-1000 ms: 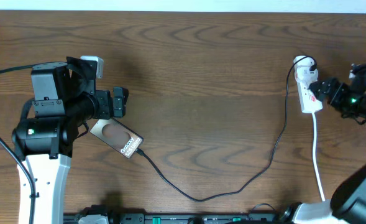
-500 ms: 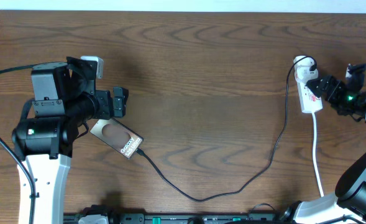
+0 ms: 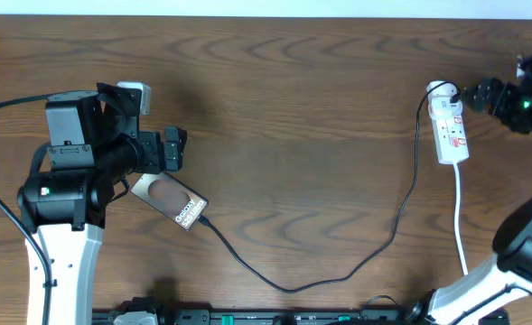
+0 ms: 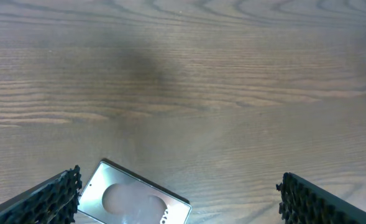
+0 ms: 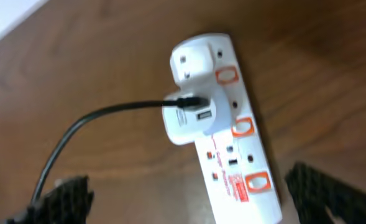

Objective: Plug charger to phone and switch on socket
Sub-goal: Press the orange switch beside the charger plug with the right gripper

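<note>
Phone (image 3: 173, 200) flat at worktop's (image 3: 293, 108) left, charger (image 3: 338, 271) tip at its near end | cable loops right to white plug in socket's (image 3: 450, 131) far end | left tool (image 3: 176, 149) wide above phone | right tool (image 3: 475, 92) wide, just right of socket

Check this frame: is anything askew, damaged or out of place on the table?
Nothing stands out. The phone lies diagonally but flat. The charger cable runs in a loose loop from the phone's lower end to the white plug, which is seated in the socket strip. No spills or damage are visible.
</note>
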Controlling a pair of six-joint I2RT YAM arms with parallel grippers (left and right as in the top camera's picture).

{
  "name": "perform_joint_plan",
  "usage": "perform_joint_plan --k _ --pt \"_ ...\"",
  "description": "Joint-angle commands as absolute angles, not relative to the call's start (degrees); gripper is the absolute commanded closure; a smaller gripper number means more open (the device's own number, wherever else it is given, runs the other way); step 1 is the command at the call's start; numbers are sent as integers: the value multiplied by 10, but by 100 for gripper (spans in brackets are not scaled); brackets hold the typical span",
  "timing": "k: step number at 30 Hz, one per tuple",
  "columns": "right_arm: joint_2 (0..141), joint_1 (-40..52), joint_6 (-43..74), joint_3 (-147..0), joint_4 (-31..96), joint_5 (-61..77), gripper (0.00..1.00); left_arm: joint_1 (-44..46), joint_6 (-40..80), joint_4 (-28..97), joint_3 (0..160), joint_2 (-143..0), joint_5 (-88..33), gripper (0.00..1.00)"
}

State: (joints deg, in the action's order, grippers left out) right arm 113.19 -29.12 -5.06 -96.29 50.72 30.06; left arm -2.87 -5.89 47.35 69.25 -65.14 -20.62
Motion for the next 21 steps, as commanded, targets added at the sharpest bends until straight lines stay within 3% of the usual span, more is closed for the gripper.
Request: perform_joint_plan --k 1,8,13,21 --pt "1185 -281 -91 -1007 533 309 1 -28 -64 474 702 -651 -202 0" --pt "1256 -280 -122 -1015 551 357 1 -28 -64 474 702 -651 -203 0" --pt "1274 -279 -229 -1014 560 454 1 -28 -64 474 702 -651 -203 0" --pt "1276 -265 -228 -1014 546 418 1 -28 -64 474 702 -651 -203 0"
